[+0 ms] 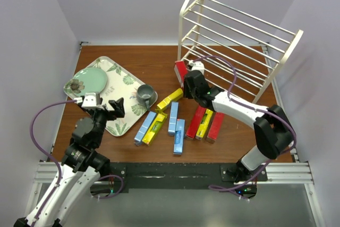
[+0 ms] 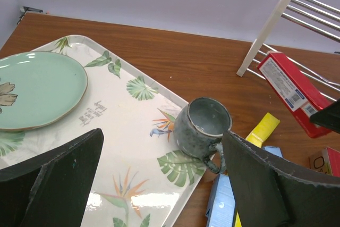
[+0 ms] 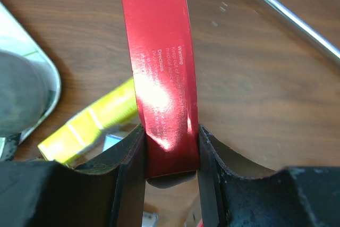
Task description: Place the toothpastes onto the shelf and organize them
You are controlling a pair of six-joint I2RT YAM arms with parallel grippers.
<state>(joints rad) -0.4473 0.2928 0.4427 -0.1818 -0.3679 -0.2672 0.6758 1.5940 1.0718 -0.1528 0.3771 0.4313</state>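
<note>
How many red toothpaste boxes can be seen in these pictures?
3. One red box is held in the right gripper beside the shelf; two red boxes lie on the table, flanking a yellow box. None seems hidden.

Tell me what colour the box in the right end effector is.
Red box, clearest in the right wrist view.

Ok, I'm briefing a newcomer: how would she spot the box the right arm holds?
Find the white shelf at the back right. At its left foot, the right gripper clamps a red box. The other two reds lie flat and ungripped.
</note>
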